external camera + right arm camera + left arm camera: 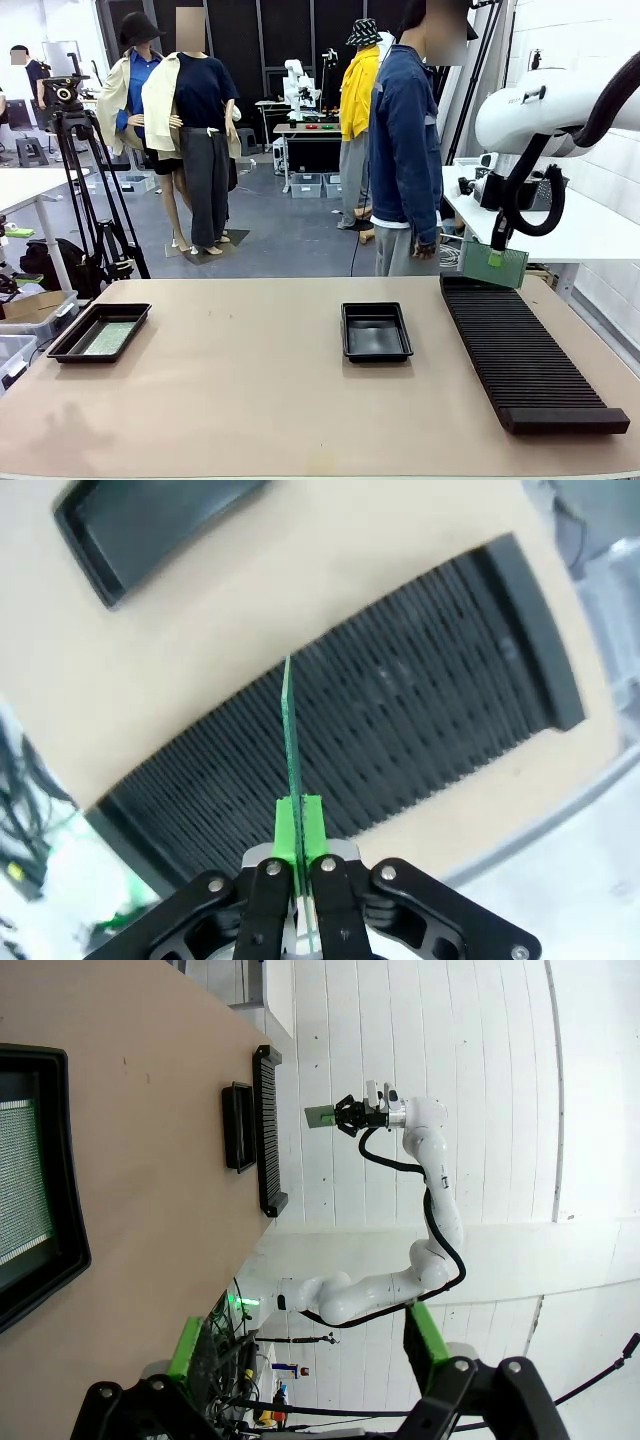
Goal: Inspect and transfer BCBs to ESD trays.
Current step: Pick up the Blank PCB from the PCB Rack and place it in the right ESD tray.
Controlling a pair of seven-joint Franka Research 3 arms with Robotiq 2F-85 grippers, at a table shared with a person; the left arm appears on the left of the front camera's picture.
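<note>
One board [105,337] lies flat in the left tray [70,335], near my left claw [305,1345], which is spread and empty. The middle tray [376,340] sits bare. My right claw [298,820] pinches the other board [512,268] by its edge, clear above the rack [530,360], likely to be slotted into it.

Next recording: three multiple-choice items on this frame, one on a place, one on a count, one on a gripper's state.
1. Where does the flat-lying BCB rest?
A. in the left ESD tray
B. on the slotted rack
C. in a person's hand

2. How many ESD trays are there?
A. one
B. two
C. three

3. The right gripper is:
A. open and empty
B. shut on the second BCB
C. pressing on a tray

Answers:
1 A, green shows on that tray's floor.
2 B, the left one plus the middle ESD tray.
3 B, it clamps the board, seen edge-on in the right wrist view.
</note>
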